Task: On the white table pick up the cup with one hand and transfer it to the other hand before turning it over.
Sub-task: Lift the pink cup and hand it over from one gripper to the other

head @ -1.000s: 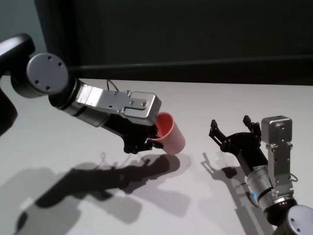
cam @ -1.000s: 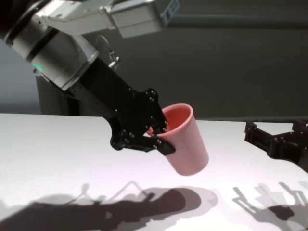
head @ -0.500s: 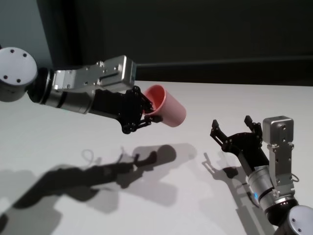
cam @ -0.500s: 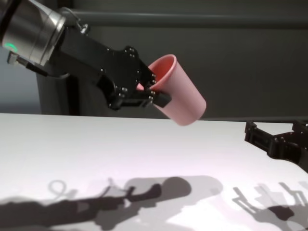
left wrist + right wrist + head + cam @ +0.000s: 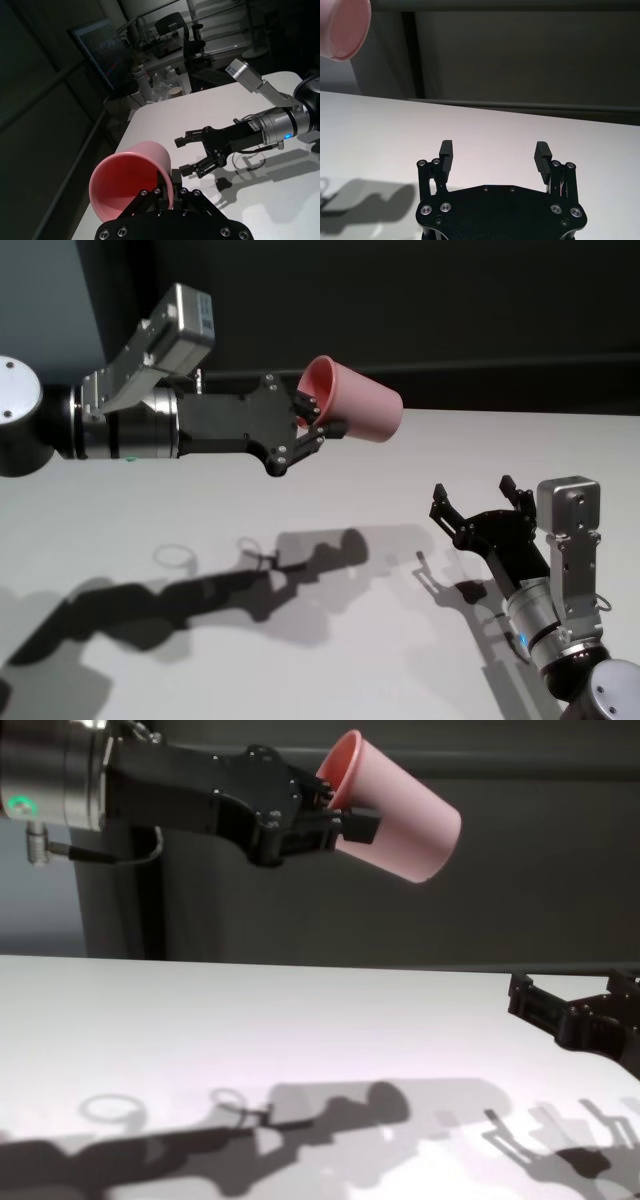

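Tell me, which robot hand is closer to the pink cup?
Left. The left gripper grips the cup by its rim, high above the table; the right gripper waits open, lower down.

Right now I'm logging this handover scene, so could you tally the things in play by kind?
Pink cups: 1, the cup, held up off the white table in the left gripper.
Black grippers: 2, the left gripper and the open right gripper.
White tables: 1.
Total: 4.

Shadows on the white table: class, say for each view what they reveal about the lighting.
Head view: the left gripper and the cup cast a hard, dark shadow on the white table, well below them. Chest view: doubled outlines beside the right gripper suggest several lamps. Right wrist view: a dark shadow overlapping a paler one.
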Motion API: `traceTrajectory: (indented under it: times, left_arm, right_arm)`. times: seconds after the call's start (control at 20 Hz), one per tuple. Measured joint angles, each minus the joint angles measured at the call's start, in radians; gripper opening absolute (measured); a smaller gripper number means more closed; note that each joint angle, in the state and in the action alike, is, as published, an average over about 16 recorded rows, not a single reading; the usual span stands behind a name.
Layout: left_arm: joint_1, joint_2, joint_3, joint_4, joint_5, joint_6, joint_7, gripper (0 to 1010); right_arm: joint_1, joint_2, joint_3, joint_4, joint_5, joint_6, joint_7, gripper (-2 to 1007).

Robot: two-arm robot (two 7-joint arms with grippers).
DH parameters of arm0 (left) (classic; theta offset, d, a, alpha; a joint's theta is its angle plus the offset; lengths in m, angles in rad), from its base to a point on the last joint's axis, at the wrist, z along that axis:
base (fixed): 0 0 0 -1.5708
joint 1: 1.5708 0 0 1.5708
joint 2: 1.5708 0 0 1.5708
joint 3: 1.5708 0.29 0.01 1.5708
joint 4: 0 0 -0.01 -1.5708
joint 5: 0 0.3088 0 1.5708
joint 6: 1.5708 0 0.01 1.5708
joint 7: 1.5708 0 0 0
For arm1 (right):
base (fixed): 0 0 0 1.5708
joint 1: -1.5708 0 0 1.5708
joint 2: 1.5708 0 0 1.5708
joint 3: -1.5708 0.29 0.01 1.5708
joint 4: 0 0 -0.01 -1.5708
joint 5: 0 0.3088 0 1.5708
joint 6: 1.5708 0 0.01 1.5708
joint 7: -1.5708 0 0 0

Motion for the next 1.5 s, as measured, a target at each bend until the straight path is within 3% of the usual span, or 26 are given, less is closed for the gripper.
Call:
traceTrajectory:
  times: [0.3, 0.6, 0.9, 1.5]
  left_arm:
    - [0.037, -0.042, -0.05, 0.049, -0.12, -0.057, -0.014, 54]
    - [0.05, -0.079, -0.075, 0.101, -0.2, -0.1, -0.045, 54]
    - [0.05, -0.104, -0.083, 0.139, -0.243, -0.12, -0.073, 54]
    - [0.061, -0.129, -0.082, 0.17, -0.293, -0.136, -0.114, 54]
  right_arm:
    - [0.0, 0.0, 0.0, 0.0, 0.0, 0.0, 0.0, 1002]
    - [0.0, 0.0, 0.0, 0.0, 0.0, 0.0, 0.0, 1002]
    - [0.0, 0.0, 0.0, 0.0, 0.0, 0.0, 0.0, 1002]
    - [0.0, 0.0, 0.0, 0.0, 0.0, 0.0, 0.0, 1002]
